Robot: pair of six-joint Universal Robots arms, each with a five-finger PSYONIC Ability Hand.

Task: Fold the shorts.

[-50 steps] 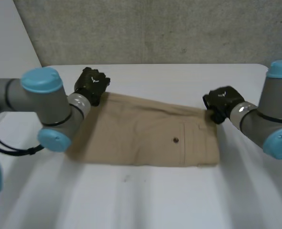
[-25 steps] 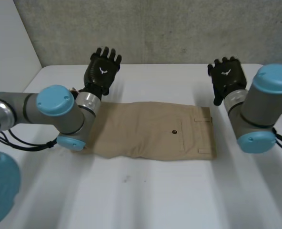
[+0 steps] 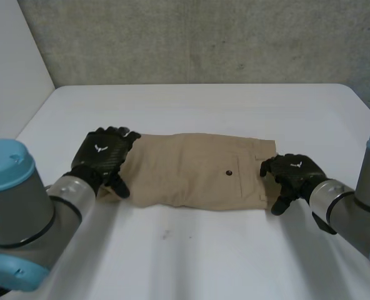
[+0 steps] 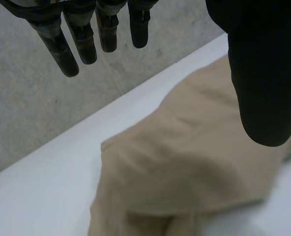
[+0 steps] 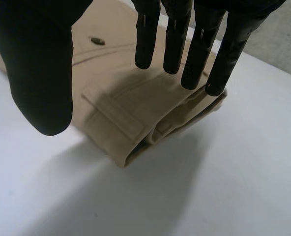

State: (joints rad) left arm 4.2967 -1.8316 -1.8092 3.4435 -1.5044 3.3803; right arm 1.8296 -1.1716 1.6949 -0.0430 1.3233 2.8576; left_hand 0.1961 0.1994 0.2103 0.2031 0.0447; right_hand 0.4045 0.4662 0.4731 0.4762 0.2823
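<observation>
Head view leaves the left end of the tan shorts [image 3: 197, 178] covered by the left hand [image 3: 102, 156], and both arms run off the lower corners of the frame. Whether either hand presses on the cloth cannot be told from there. The shorts lie folded into a long band across the middle of the white table [image 3: 204, 106], with the waistband at the right and a small dark button [image 3: 229, 172] on the back pocket facing up. In the left wrist view the left hand's fingers [image 4: 62, 49] are straight and spread well away from the thumb, with nothing between them. The rumpled leg end of the shorts lies under its palm, apart from the fingertips. The right hand [image 3: 292, 172] sits at the waistband end, right of centre. In the right wrist view its fingers [image 5: 199, 49] are straight and parted from the thumb, holding nothing. Their tips are at the folded waistband corner, and contact there is too close to judge.
</observation>
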